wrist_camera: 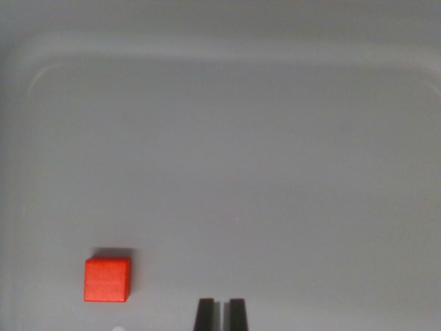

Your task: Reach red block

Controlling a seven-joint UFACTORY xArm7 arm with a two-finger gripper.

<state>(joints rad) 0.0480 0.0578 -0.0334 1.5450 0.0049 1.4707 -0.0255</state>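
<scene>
Two black gripper [221, 314] fingertips poked up from the bottom edge of the wrist view, closest to the camera. They stood side by side with only a thin slit between them, so the fingers [204, 314] were pressed nearly together and pinched nothing. Only their tips showed; the rest was cut off by the bottom of the picture.

Going from biggest to smallest, the big pale grey plastic tray [234, 152] came first. It filled almost the whole view. Its floor was flat and plain. A raised rim ran across the top of the picture and bent down in round corners at the wrist view's left and at the wrist view's right. Most of the floor was open, with lots of room to move in the middle, at the top and on the wrist view's right.

Next came the small red square block [107, 279]. It lay flat on the tray floor in the lower part of the wrist view's left. It sat near the tray's left side but did not touch the rim. A thin dark shadow lay along its top edge. The block was well apart from the fingertips, off to the wrist view's left of them, with bare floor between.
</scene>
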